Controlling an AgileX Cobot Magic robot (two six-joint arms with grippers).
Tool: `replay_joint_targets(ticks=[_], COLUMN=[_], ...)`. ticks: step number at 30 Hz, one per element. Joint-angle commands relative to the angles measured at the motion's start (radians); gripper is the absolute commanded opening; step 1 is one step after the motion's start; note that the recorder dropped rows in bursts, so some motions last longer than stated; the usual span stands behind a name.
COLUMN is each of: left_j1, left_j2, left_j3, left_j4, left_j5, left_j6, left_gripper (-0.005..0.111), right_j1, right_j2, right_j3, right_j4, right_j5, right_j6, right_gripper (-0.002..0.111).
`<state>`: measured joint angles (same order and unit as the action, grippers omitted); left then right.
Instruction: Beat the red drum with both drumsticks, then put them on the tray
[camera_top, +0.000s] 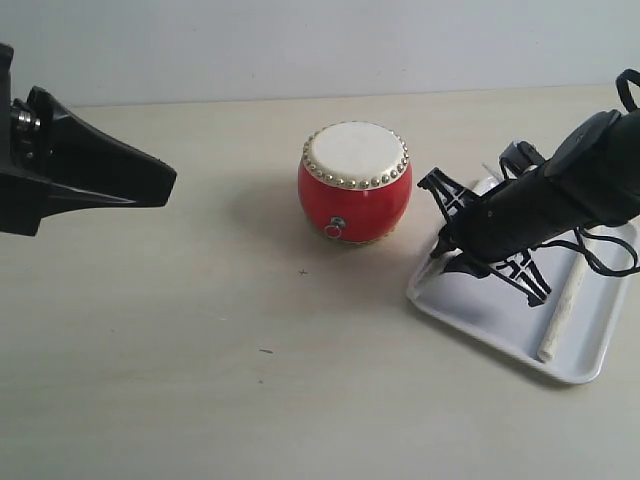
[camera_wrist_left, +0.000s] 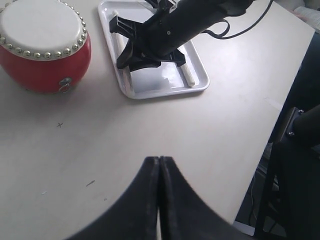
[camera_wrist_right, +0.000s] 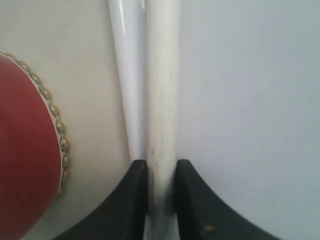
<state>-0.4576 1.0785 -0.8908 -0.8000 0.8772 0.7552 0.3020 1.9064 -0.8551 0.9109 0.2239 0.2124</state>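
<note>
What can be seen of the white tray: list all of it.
The tray is flat, white, rectangular, glossy like plastic, with rounded corners and a low rim. It lies on the table right of the red drum, apart from it. One drumstick lies in it; the right end effector holds a second drumstick just inside the rim nearest the drum.

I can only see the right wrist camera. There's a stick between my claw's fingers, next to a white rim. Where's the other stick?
Observer: The other stick lies flat in the tray, on the side far from the drum.
Operator: What about my other arm?
Observer: The left claw is shut and holds nothing. It is over the table, apart from the drum.
Operator: Is anything on top of the drum?
Observer: No, its cream skin is bare.
</note>
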Motion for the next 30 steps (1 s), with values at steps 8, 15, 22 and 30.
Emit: replay_joint_targets(ticks=[8, 15, 22, 30], left_j1=[0.004, 0.004, 0.004, 0.004], left_j2=[-0.007, -0.007, -0.007, -0.007], left_j3=[-0.005, -0.005, -0.005, -0.005], left_j4=[-0.014, -0.015, -0.017, -0.017], left_j5=[-0.005, -0.003, -0.004, -0.020], left_j6=[-0.005, -0.005, -0.005, -0.005], left_gripper=[0.000, 0.000, 0.000, 0.000], right_j1=[-0.069, -0.182, -0.180, -0.180], right_j2=[-0.136, -0.215, -0.215, -0.204], right_j3=[-0.002, 0.019, 0.089, 0.090], right_j4=[-0.127, -0.443, -0.509, -0.530], right_j5=[0.039, 0.213, 0.160, 0.153], right_j6=[-0.006, 0.175, 0.287, 0.287], right_gripper=[0.000, 0.000, 0.000, 0.000])
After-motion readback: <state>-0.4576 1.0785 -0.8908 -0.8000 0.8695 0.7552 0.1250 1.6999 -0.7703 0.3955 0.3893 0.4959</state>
